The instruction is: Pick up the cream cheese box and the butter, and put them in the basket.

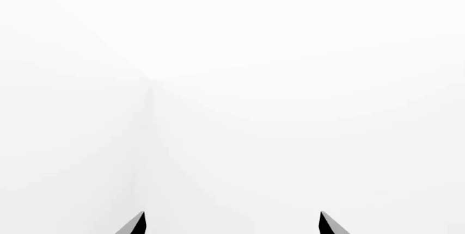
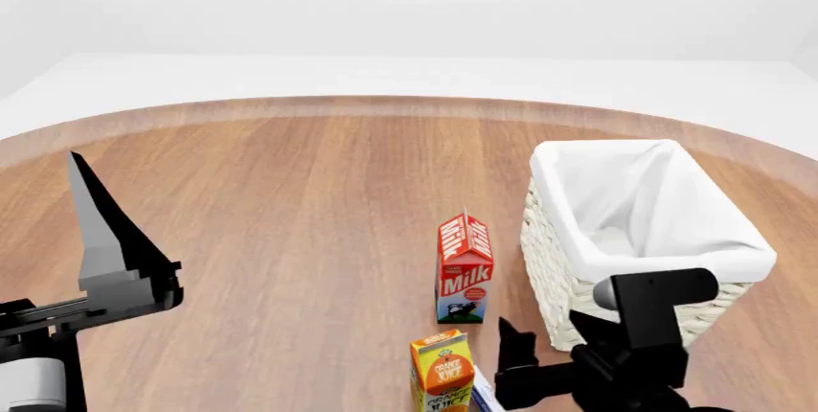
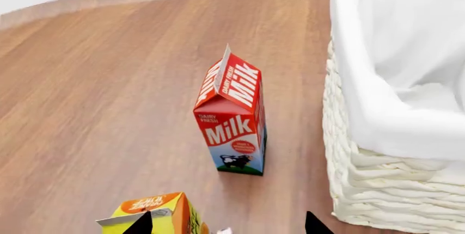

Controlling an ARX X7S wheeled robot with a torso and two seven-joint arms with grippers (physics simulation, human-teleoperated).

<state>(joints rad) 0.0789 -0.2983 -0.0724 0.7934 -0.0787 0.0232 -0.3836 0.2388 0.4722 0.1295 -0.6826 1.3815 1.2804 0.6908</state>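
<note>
The basket (image 2: 639, 230) stood on the right side of the round wooden desk (image 2: 282, 201), and it looked empty inside. A milk carton (image 2: 465, 268) stood upright just beside the basket, not touching it. An orange juice carton (image 2: 443, 371) stood nearer the robot, at the low edge of the head view. Next to it a thin white-and-blue edge peeked out, too small to tell what it was. It might have been the cream cheese box, but that was only a guess. The butter could not be seen in any picture.

The right pincer (image 3: 226, 224) hung low over the desk between the juice carton and the basket. Its two black tips were apart and held nothing. The left pincer (image 1: 232, 224) was lifted up and pointed at a blank white wall. Its tips were apart too, with nothing between them.

Nothing had gone in the basket yet, so this looked like the very first step: reaching for the first thing to pick up. Next, the right pincer would likely need to go down by the juice carton without knocking it over.
</note>
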